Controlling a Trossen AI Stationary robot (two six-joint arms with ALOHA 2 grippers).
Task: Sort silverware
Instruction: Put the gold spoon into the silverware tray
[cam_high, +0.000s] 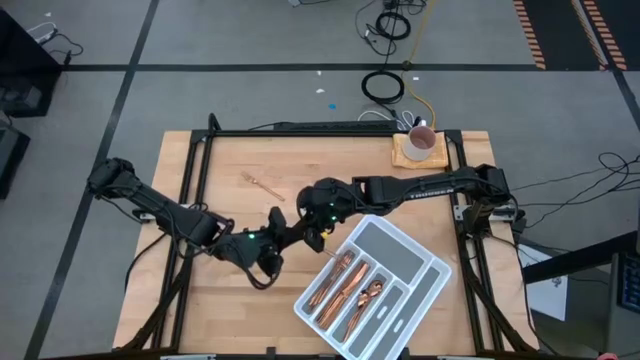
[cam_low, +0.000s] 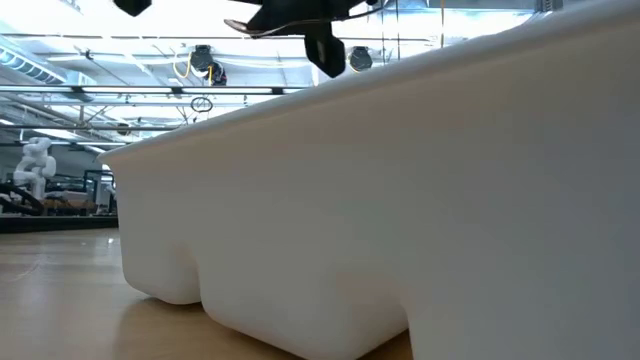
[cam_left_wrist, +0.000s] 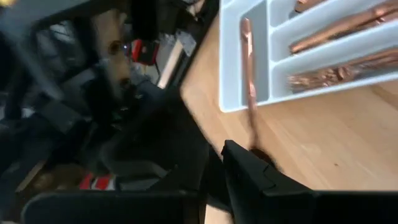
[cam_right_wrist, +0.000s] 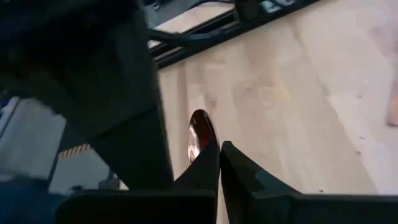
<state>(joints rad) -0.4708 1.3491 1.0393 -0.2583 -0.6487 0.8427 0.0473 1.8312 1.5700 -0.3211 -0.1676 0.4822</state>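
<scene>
A copper spoon is held in the air left of the white divided tray. Its bowl juts past my right gripper, which is shut on it, and its handle runs toward the tray's corner. In the low view the spoon hangs level, high above the table. My left gripper stands right beside the bowl; I cannot tell whether it touches it. Several copper pieces lie in the tray's compartments. One copper piece lies alone on the wood at the far left. My right gripper pinches the spoon between its two fingers just behind the bowl, and the bowl sticks out past the fingertips. The fingers slant down from the table's right side. The spoon is lifted clear of the table.
A white mug stands on a wooden coaster at the table's far right corner. Black frame rails run along the table's edges. Bare wood lies left of the tray and along the near edge.
</scene>
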